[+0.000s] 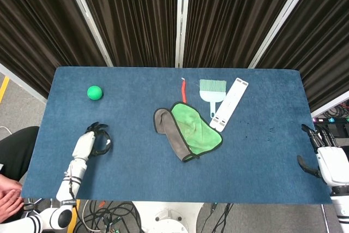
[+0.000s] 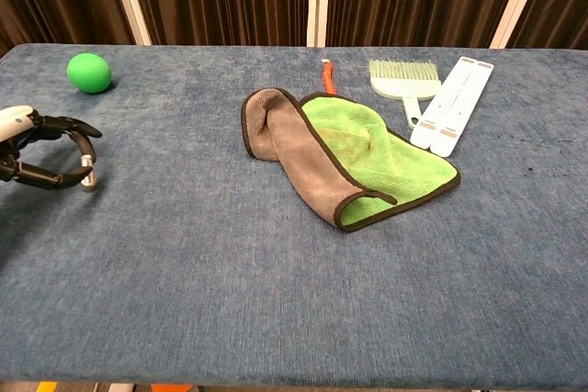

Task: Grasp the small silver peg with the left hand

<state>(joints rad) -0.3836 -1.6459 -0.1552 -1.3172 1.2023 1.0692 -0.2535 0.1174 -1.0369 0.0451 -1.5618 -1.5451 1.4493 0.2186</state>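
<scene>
A green ball (image 2: 89,72), folded green-and-grey cloth (image 2: 344,155), small brush (image 2: 403,83) and white strip (image 2: 452,104) lie on the blue table (image 2: 276,300)

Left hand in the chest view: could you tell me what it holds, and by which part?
The left hand pinches the small silver peg by its upper end between fingertips.

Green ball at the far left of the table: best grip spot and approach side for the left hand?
Come down on the green ball from above and wrap fingers around its widest part. It is round, with no handle or edge, and sits alone on the table, so nothing blocks any side. The left hand is nearest, but it already pinches the silver peg.
</scene>
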